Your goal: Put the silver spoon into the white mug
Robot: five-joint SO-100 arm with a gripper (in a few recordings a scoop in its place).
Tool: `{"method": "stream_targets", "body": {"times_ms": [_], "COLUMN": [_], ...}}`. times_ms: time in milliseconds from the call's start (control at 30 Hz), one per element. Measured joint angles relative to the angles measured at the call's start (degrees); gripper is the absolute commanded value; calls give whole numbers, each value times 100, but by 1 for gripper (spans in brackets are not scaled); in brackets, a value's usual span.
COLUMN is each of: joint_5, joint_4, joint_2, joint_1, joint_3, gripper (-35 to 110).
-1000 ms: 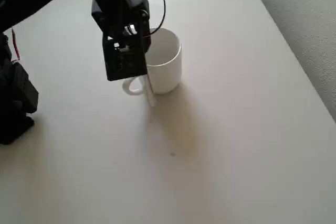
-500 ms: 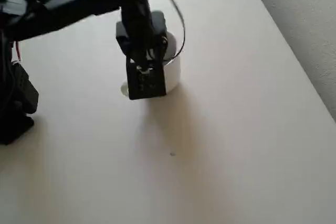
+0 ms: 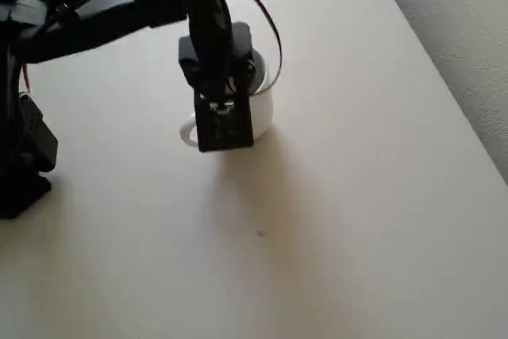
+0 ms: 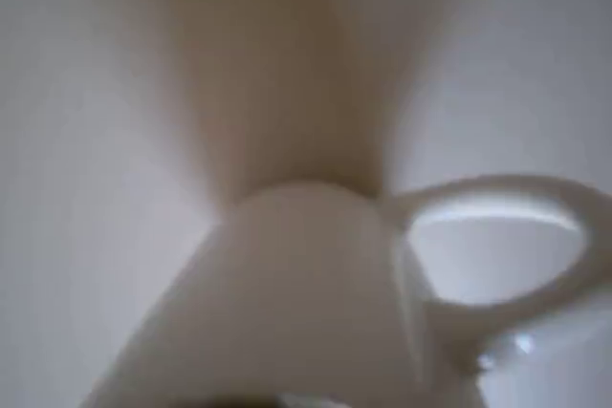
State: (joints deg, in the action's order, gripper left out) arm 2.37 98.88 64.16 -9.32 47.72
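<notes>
We see the black arm (image 3: 103,5) reaching in from the left of the overhead view, its wrist block hanging directly over the white mug (image 3: 264,105) near the middle of the tabletop (image 3: 357,220). The block covers most of the mug's mouth; what shows of the mug is a strip of its right wall and rim and a bit of its looped handle (image 3: 186,132) poking out to the left below the arm.

In the wrist view the mug (image 4: 296,293) fills the lower part of the picture, blurred and very close, with its handle (image 4: 535,246) looping out to the right and bare tabletop beyond. So the tool sits straight above or just at the mug's opening, and we judge that the coming move turns on that vertical line: whatever is carried has to go straight down into the cup.

We cannot make out the silver spoon in either picture. It may be held under the wrist block or already down in the mug; we cannot tell which, nor which way its long axis lies. The fingers of the tool are hidden too, so we cannot say whether it is clenched or released
</notes>
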Motion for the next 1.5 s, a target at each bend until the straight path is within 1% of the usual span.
{"method": "stream_targets", "body": {"times_ms": [33,133,367,433,500,600,700,800,900,967,1100,1167,1233,1400,1500], "joint_5": [-9,-53,-176,-211,-220,-457,-686,-976,-1160,-1266,-1327,-1310,-1239,-1090,-1090], "joint_4": [26,132,343,422,475,606,633,580,-97,-809,-1916,-2188,-2320,-2593,-2646], "joint_2": [105,387,1239,1591,1758,2347,3814,5071,6328,7515,9782,11030,11663,12199,12331], "joint_1": [53,158,404,431,466,343,-237,-483,-598,-598,-343,-158,-141,-149,-185], "joint_3": [0,0,0,-9,-9,202,659,1406,2883,4342,7304,8938,10213,11848,12173], "gripper": [28,29,29,25,19,-2,-2,-2,-2,-2,-2,-2,-2,-2,-2]}}
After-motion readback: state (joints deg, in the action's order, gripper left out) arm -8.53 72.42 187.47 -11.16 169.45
